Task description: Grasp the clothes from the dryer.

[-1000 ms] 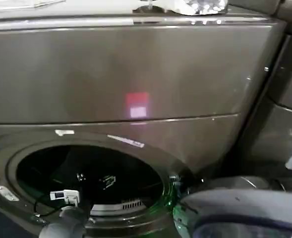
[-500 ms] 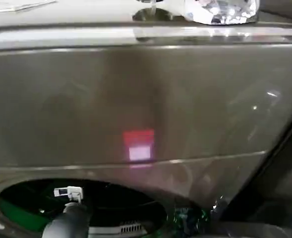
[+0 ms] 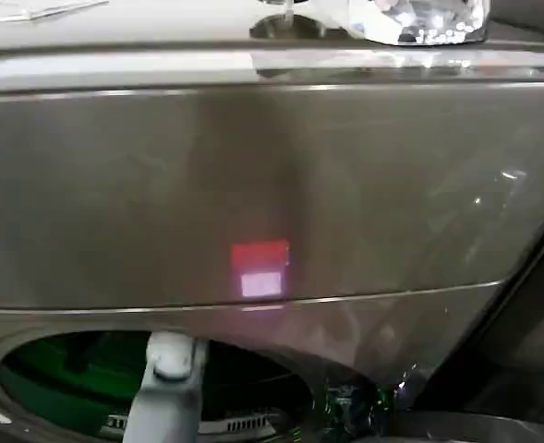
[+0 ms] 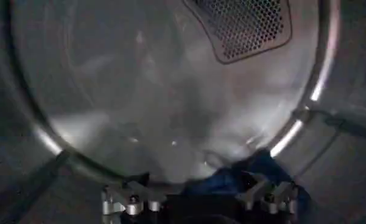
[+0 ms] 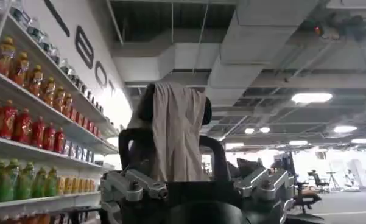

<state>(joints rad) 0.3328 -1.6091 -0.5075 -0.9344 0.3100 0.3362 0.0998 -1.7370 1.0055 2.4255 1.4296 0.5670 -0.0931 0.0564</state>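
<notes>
Dryer (image 3: 253, 185): grey front panel across the head view, a red-and-white glow on it near centre; a shiny clear object (image 3: 410, 17) sits on the top at about 1 o'clock.
Opening (image 3: 78, 378): round door hole at about 7 o'clock in the head view, dark inside with a green tint along its rim.
Left arm (image 3: 165, 392): grey link rising from the bottom edge at about 7 o'clock, reaching into the opening.
Left gripper (image 4: 198, 201): inside the drum, seen in the left wrist view. Two finger bases stand well apart, so the jaws look spread wide. Fingertips are cut off by the frame edge; nothing seen clamped between them.
Drum (image 4: 140, 91): bare grey metal back wall with a perforated vent panel (image 4: 243, 24) and a bright rim.
Clothes (image 4: 243, 176): dark blue cloth lying low in the drum against the rim, just beside the left gripper's finger base; cannot tell whether it touches.
Right gripper (image 5: 192, 189): pointed upward toward the ceiling. Jaws spread apart, nothing pinched between the tips.
Tan cloth (image 5: 176, 134): draped over a dark frame (image 5: 134, 152) right by the right gripper's fingers.
Shelves (image 5: 30, 122): rows of bottled drinks to one side in the right wrist view.
</notes>
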